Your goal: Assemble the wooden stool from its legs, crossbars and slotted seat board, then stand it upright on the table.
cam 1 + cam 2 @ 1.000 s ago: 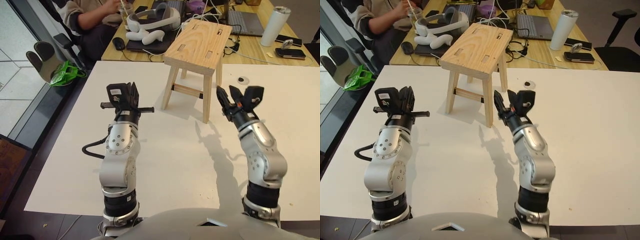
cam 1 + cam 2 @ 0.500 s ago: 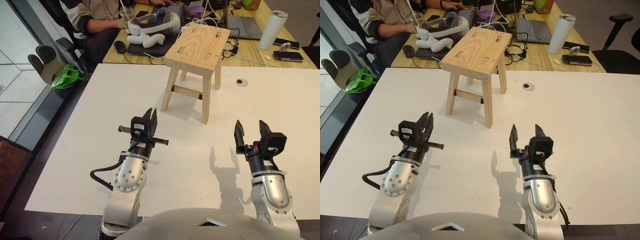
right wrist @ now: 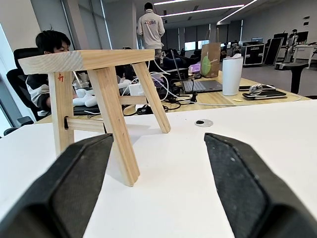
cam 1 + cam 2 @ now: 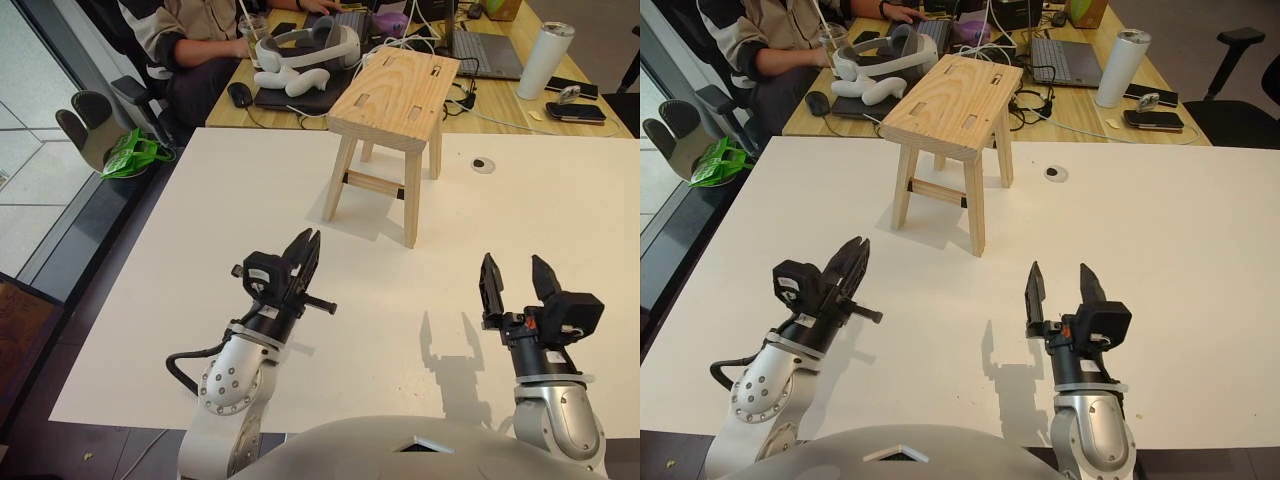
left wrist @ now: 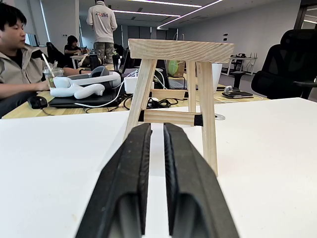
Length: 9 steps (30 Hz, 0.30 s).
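The stool stands upright on the white counter, towards its far edge. Its slotted seat board is on top and its legs splay down to the surface. A crossbar runs between two of the legs partway up.

My left gripper hovers over the near part of the counter, pointing towards the stool and well apart from it. Its two black fingers lie almost together with only a thin slit between them, and they hold nothing.

My right gripper is also over the near side of the counter, well short of the stool. Its fingers are spread wide and nothing is between them. From that wrist I see the stool's nearest leg and a side crossbar through the gap.

A small dark round disc lies on the counter just to the right of the stool. Beyond the far edge of the counter sit a white headset and a white tumbler.
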### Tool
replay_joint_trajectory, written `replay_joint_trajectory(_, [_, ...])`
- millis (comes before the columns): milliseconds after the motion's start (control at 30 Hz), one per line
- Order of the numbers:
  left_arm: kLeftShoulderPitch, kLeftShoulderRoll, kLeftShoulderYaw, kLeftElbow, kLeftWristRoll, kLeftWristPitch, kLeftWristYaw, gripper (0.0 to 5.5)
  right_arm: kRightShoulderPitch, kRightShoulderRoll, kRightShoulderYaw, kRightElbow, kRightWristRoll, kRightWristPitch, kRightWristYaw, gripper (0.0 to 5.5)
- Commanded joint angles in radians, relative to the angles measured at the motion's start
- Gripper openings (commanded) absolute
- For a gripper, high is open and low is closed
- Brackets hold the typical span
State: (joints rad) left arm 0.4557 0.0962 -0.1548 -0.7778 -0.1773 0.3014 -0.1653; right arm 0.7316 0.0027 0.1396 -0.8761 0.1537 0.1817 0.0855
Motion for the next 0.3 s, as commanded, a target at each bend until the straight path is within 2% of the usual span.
replay_joint_trajectory(33, [-0.028,-0.037,0.035,0.102,-0.045,-0.038,0.006,0.44,-0.048,0.005,-0.035,0.100,0.051,0.001,0.005,3.42])
replay_joint_trajectory(300, [-0.003,-0.031,0.006,0.146,-0.008,-0.099,0.012,0.44,-0.044,-0.027,-0.048,0.140,0.066,-0.039,0.033,3.42])
